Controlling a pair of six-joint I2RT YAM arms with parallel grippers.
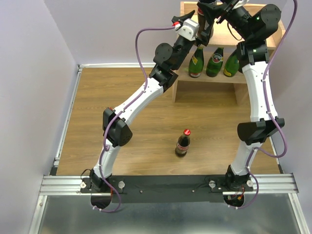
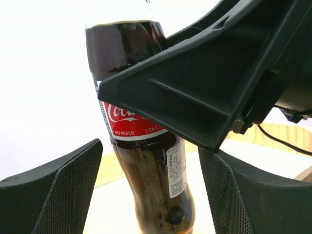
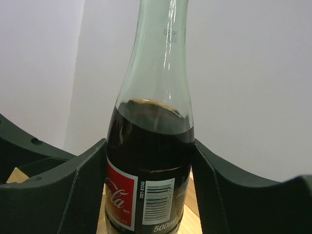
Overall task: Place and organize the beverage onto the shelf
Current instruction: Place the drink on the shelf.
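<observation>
A cola bottle (image 2: pixel 146 161) with a red label stands on the top board of the wooden shelf (image 1: pixel 229 34). My right gripper (image 3: pixel 148 142) is shut on this bottle (image 3: pixel 148 165) at label height, and one of its fingers (image 2: pixel 195 83) crosses the left wrist view. My left gripper (image 2: pixel 148 146) is open around the same bottle lower down, its pads a little apart from the glass. Both grippers meet at the shelf's top left (image 1: pixel 204 22). Three green bottles (image 1: pixel 215 61) stand on the lower tier. Another cola bottle (image 1: pixel 183 143) stands on the table. The other bottles are hidden.
The shelf stands at the far right of the wooden table (image 1: pixel 122 87), against the back wall. A purple wall (image 1: pixel 29 97) bounds the left side. Purple cables (image 1: pixel 141 53) hang along both arms. The metal base rail (image 1: pixel 165 184) runs along the near edge.
</observation>
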